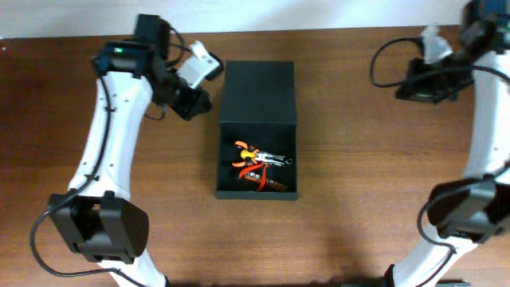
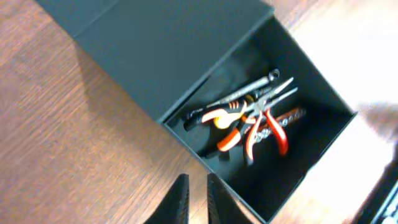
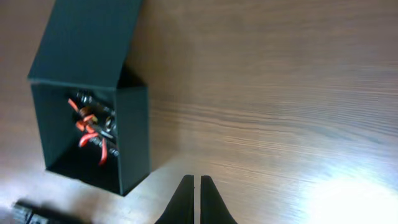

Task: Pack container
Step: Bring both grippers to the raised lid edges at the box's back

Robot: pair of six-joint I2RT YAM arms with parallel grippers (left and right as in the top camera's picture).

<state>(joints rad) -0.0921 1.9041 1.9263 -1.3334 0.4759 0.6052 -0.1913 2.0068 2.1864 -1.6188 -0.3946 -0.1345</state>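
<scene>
Two grippers, both empty. Left gripper [image 2: 198, 200]: fingers nearly together, nothing between them, hovering just beside the left side of the container [image 1: 263, 135]. Right gripper [image 3: 194, 202]: fingers pressed together, over bare table [image 1: 358, 199], well apart from the box.

Container sits mid-table, open. The flap lid [image 1: 256, 89] is folded back on the far side. A tangle of pliers [image 2: 249, 118] with orange and red handles lies at the near end of the inside.

Handling, as a judgement: walls look like stiff board, matte so not slippery. The box is probably light on its own, with some weight from the metal tools. The lid is a thin panel, best taken at its free far edge and swung over on the hinge. Pinching a side wall would serve for steadying.

Hard to read:
- Tool count is unclear, the handles overlap.
- Cannot tell whether the lid lies flat or is propped.
- Right edge of the left wrist view is washed out by glare.
- Overhead hides both sets of fingertips.
</scene>
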